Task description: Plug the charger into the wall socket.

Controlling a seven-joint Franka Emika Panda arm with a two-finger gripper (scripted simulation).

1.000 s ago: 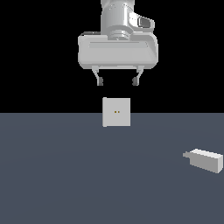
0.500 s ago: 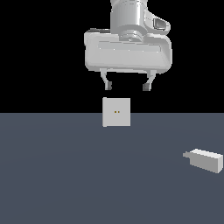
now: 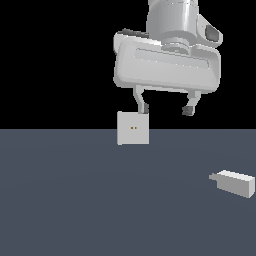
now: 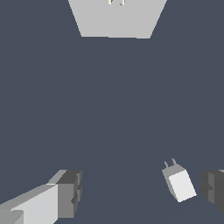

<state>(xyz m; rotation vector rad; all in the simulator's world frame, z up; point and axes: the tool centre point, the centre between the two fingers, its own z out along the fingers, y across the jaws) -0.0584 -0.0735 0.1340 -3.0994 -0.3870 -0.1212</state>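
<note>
The charger (image 3: 233,182) is a small white oblong block with a narrower stub on one end; it lies on the grey floor at the exterior view's right. In the wrist view the charger (image 4: 179,182) shows two short prongs and sits close to one finger. The wall socket (image 3: 132,128) is an upright white square plate with two tiny orange dots, also seen partly cut off as the wall socket (image 4: 117,18). My gripper (image 3: 165,108) hangs high above the floor, open and empty, left of the charger and just right of the socket. Both fingertips (image 4: 70,194) appear in the wrist view.
A dark grey floor (image 3: 75,200) spreads under everything, with a black background behind it. Nothing else stands on it.
The gripper has moved toward the exterior view's right and looms larger in the picture. Charger and socket have stayed put.
</note>
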